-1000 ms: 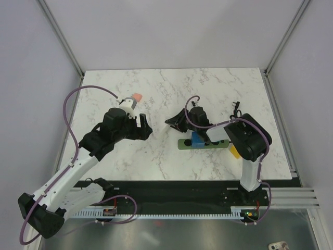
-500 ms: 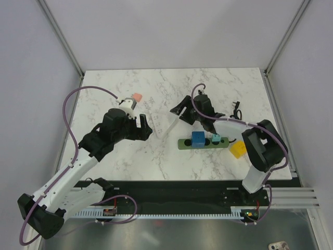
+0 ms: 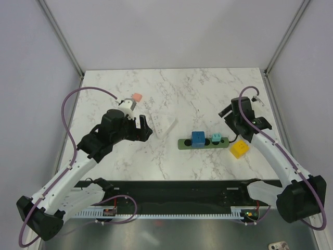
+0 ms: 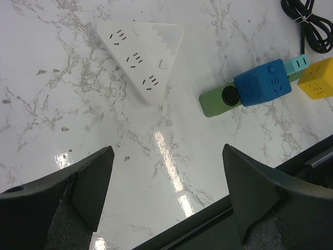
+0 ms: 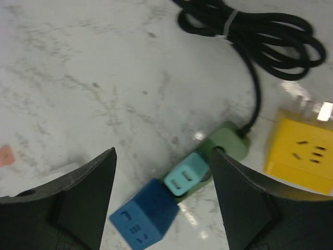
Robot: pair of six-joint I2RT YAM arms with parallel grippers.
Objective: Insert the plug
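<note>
The blue plug sits on the green power strip, near its left end, so it looks plugged in and the job seems nearly done. The right gripper hangs off to the right, open and holding nothing. The left gripper, well to the left, is open and empty too. Next, maybe the right gripper picks up the yellow block.

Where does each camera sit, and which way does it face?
Top external: high behind the bases, looking down at the marble table; left arm, right arm show.
Left wrist: on the left arm, facing the white socket block; open left gripper shows.
Right wrist: on the right arm, facing the black cable; open right gripper shows.
Both wrists share blue plug, green strip, yellow block.
</note>
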